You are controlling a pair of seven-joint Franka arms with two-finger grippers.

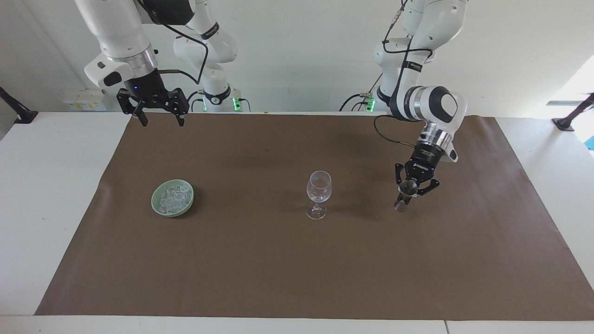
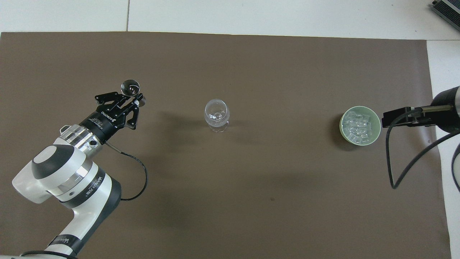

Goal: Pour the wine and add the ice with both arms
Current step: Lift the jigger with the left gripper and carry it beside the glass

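Lowest in the facing view lies bare brown mat (image 1: 297, 273). Above it, at mid-height in the frame, three things stand in a row. The ice (image 1: 175, 197) is heaped in a green bowl (image 1: 154, 204) toward the right arm's end. The stemmed wine glass (image 1: 319, 188) stands upright at the frame's centre. Toward the left arm's end, the left gripper (image 1: 412, 189) is clamped on a small steel double-ended jigger (image 1: 401, 205), which hangs clear of the mat and near the wine glass. The jigger's long axis runs from mouth to mouth. It is close to upright, one mouth uppermost, and leans slightly. In the frame's upper corner, the right gripper (image 1: 162, 123) waits with its claw spread wide and empty, over the mat's end beside the ice bowl. The pouring step appears to be in hand. The next move calls for bringing the jigger's mouth over the wine glass's rim and tipping it without knocking the stem. The ice seems untouched.
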